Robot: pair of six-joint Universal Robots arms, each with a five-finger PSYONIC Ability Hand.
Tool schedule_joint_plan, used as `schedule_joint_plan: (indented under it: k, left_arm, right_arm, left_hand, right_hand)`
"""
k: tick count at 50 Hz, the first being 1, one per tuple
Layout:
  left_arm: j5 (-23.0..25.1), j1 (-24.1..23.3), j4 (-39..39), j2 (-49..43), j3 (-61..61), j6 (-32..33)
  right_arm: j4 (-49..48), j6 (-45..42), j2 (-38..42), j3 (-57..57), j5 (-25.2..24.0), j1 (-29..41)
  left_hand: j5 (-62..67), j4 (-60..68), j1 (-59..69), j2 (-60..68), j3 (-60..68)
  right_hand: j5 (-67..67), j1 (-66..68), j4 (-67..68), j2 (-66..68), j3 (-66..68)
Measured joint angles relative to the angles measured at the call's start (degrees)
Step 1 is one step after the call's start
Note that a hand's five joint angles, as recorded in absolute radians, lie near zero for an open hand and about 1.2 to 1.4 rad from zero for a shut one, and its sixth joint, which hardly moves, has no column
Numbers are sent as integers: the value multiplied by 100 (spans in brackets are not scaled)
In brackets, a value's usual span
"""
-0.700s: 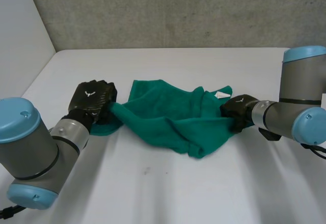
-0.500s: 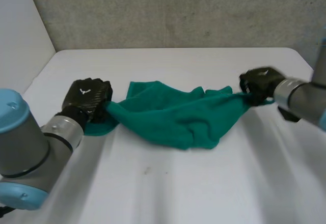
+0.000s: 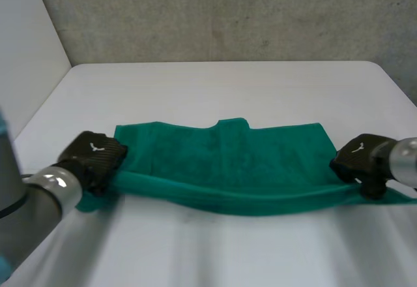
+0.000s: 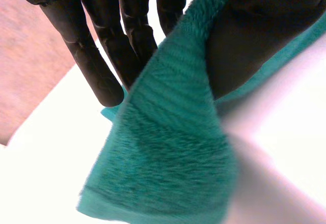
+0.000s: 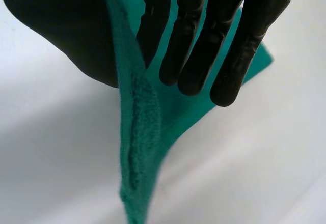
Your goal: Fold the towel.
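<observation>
The green towel [image 3: 221, 160] stretches sideways across the middle of the white counter [image 3: 215, 85], drawn out long between the two hands. A fold runs along its near edge, and a small bump rises from its far edge. The left hand [image 3: 94, 160] has the towel's left end, the cloth pinched between its thumb and straight fingers [image 4: 97, 66]. The right hand [image 3: 358, 163] has the right end likewise, the towel's edge caught between its thumb and fingers [image 5: 229, 56]. A grey wall [image 3: 215, 13] stands behind the counter.
</observation>
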Motion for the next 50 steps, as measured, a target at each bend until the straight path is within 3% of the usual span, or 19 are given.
schedule_joint_plan:
  k: [6,11,17,21,29,42,43,46,50]
  left_arm:
    - [-4,-35,298,-1115,913,180]
    - [-25,-59,870,-1734,2557,400]
    - [-67,-45,2730,-1637,3904,68]
    - [-69,9,3659,-1341,3869,-418]
    - [-31,132,3783,-1072,2802,-948]
    - [8,156,3632,-1655,825,-909]
    - [8,157,3619,-1779,670,-898]
    - [9,158,3605,-1933,477,-886]
    - [8,175,3580,-2047,250,-879]
  right_arm:
    - [-347,284,905,-1058,451,227]
    - [-1129,1237,1382,-3006,876,377]
    - [-3071,2604,1185,-4177,1002,417]
    - [-4163,3009,632,-3710,964,380]
    - [-4610,3048,44,-2134,665,361]
    - [-4481,3007,552,-236,150,328]
    - [-4449,2999,701,-74,144,328]
    - [-4387,2986,862,114,143,327]
    - [-4238,2972,971,305,138,316]
  left_hand:
    - [0,0,-7,1,2]
    - [0,1,-7,5,13]
    - [0,2,-7,5,13]
    - [0,2,-7,5,13]
    - [0,2,-7,5,13]
    - [-5,-163,-23,-189,-150]
    - [-389,-806,-545,-852,-817]
    - [-412,-830,-585,-877,-817]
    - [-1899,-2305,-2199,-2343,-2261]
  right_hand:
    - [0,0,0,0,0]
    - [0,0,0,0,0]
    - [0,0,0,0,0]
    - [1,0,0,0,0]
    - [14,0,0,0,0]
    - [38,0,0,0,1]
    - [39,0,0,0,1]
    - [41,0,0,0,1]
    - [39,0,0,0,1]
